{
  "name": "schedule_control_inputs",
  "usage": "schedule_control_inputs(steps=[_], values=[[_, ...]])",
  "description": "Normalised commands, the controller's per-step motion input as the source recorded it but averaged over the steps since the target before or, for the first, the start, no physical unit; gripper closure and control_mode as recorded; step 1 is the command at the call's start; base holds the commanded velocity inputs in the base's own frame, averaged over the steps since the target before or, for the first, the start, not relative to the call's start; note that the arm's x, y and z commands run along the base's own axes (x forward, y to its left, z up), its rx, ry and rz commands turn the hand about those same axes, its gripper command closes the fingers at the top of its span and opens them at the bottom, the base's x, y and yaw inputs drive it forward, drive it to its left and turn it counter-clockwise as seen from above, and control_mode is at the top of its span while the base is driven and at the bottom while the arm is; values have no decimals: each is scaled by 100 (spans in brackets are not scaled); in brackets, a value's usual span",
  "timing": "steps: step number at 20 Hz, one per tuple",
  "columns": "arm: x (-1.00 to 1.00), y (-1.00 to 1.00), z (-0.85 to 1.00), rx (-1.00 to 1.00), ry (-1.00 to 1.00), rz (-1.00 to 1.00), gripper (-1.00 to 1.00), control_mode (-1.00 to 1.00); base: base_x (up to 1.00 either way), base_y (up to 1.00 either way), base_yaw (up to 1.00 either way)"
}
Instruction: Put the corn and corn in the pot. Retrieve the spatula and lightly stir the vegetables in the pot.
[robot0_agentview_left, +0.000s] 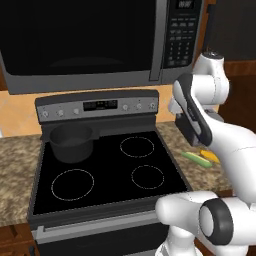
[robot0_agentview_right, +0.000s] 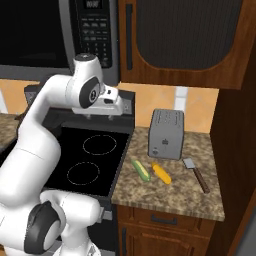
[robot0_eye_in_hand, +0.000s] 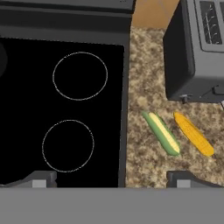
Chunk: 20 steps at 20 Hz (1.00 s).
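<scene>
Two corn cobs lie side by side on the granite counter right of the stove: one with a green husk (robot0_eye_in_hand: 162, 132) (robot0_agentview_right: 141, 170) and one plain yellow (robot0_eye_in_hand: 193, 134) (robot0_agentview_right: 161, 173). They also show past the arm as the corn (robot0_agentview_left: 202, 158). The dark pot (robot0_agentview_left: 72, 142) stands on the back left burner. The spatula (robot0_agentview_right: 196, 172), grey blade and brown handle, lies on the counter right of the cobs. My gripper (robot0_eye_in_hand: 113, 179) (robot0_agentview_right: 105, 115) hangs open and high over the stove's right edge, left of the cobs, with nothing between its fingers.
A grey toaster (robot0_agentview_right: 166, 134) (robot0_eye_in_hand: 197, 48) stands just behind the cobs. The microwave (robot0_agentview_left: 80, 40) hangs over the black stove top (robot0_agentview_left: 107, 167). A wooden cabinet (robot0_agentview_right: 180, 35) is above the counter, and a wall closes the right side.
</scene>
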Motion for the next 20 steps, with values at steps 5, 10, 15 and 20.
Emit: schedule_control_inputs(steps=[5,10,15,20], values=[[21,-64,-60,-12,2,5,-100,-100,0,0,0],[30,-44,-82,-15,6,7,-100,-100,0,0,0],[18,-27,-82,-13,9,5,-100,-100,0,0,0],[1,-10,-69,-5,4,9,-100,-100,0,0,0]])
